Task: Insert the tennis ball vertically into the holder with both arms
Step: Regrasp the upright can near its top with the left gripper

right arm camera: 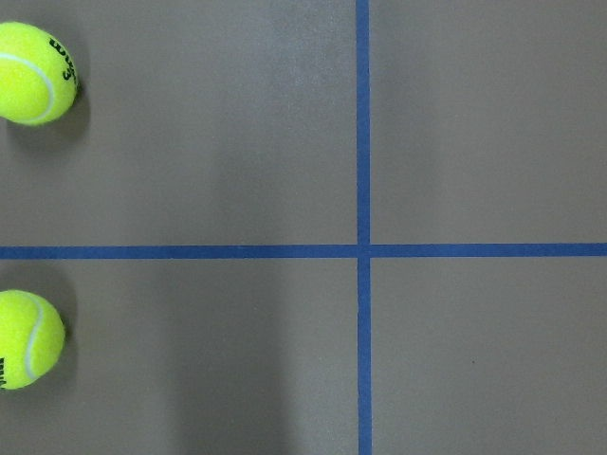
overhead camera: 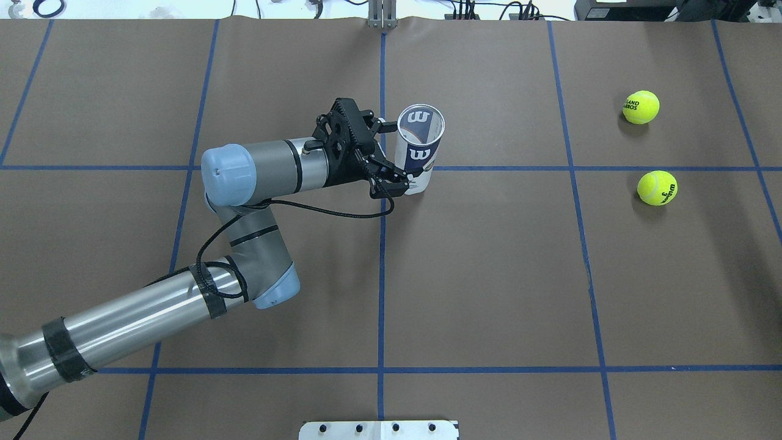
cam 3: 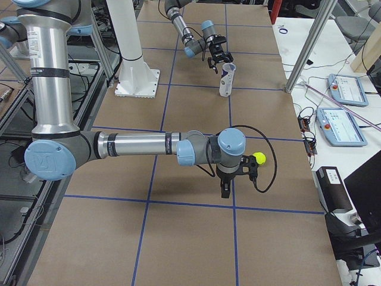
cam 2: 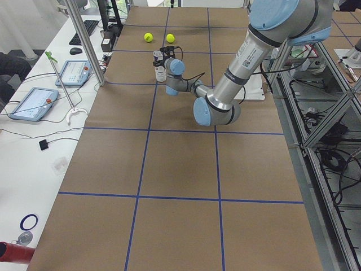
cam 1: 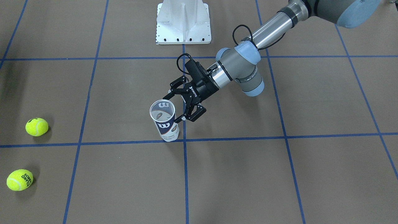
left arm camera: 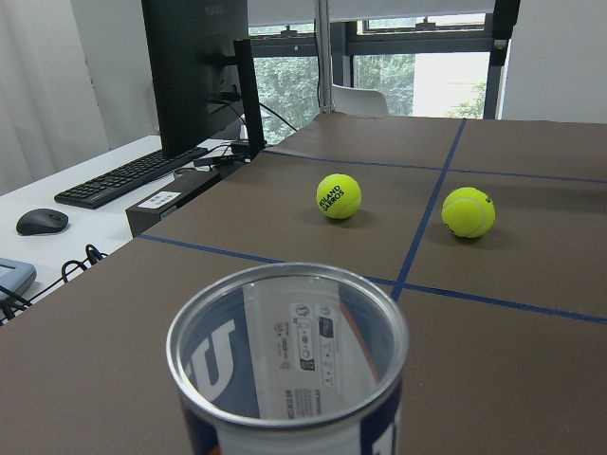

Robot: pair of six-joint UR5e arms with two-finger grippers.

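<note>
The holder [cam 1: 164, 123] is a clear can with a navy W label, standing upright and open-topped near the table's middle [overhead camera: 419, 150]. My left gripper [cam 1: 177, 105] is open, with its fingers spread against the can's side [overhead camera: 394, 156]; I cannot tell whether they touch it. The left wrist view shows the can's rim [left arm camera: 285, 284] close below, and the can is empty. Two yellow tennis balls [overhead camera: 641, 107] [overhead camera: 657, 187] lie on the table, apart from the can. My right gripper [cam 3: 229, 182] points down beside one ball [cam 3: 258, 158]; it is open.
The white bolted base [cam 1: 183, 23] stands at the robot's side of the table. The right wrist view shows both balls [right arm camera: 33, 62] [right arm camera: 28, 339] at its left edge. A monitor and a keyboard [left arm camera: 128, 175] stand on a side desk beyond the table's edge.
</note>
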